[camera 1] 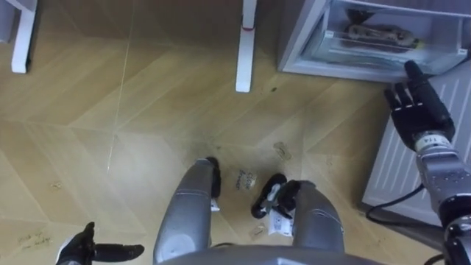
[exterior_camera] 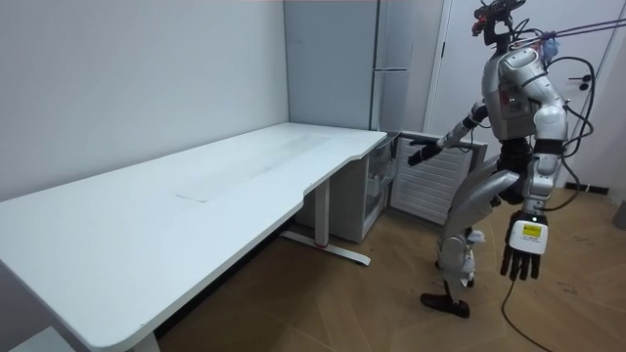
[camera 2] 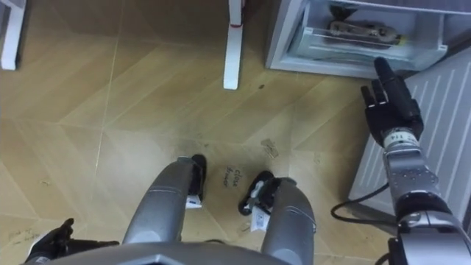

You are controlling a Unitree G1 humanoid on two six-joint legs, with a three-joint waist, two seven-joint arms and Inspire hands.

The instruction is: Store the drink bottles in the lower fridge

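The lower fridge (camera 1: 309, 44) stands open at the upper right, and a clear drawer (camera 1: 383, 33) inside it holds some flat packs; I cannot make out a drink. Its white ribbed door (camera 1: 405, 158) swings out along the right edge. My right hand (camera 1: 416, 103) reaches forward with straight fingers at the door's upper edge, just short of the compartment, and holds nothing. My left hand (camera 1: 92, 252) hangs low at the lower left, fingers relaxed and empty. In the room view I stand bent slightly before the fridge (exterior_camera: 421, 181), right hand (exterior_camera: 425, 152) stretched toward it and left hand (exterior_camera: 523, 249) at my side.
Two white table legs (camera 1: 246, 44) (camera 1: 22, 37) stand on the wooden floor to the left of the fridge, under a long white table (exterior_camera: 196, 196). Handwritten marks are on the floor by my feet. The tall grey body of the fridge rises behind the table.
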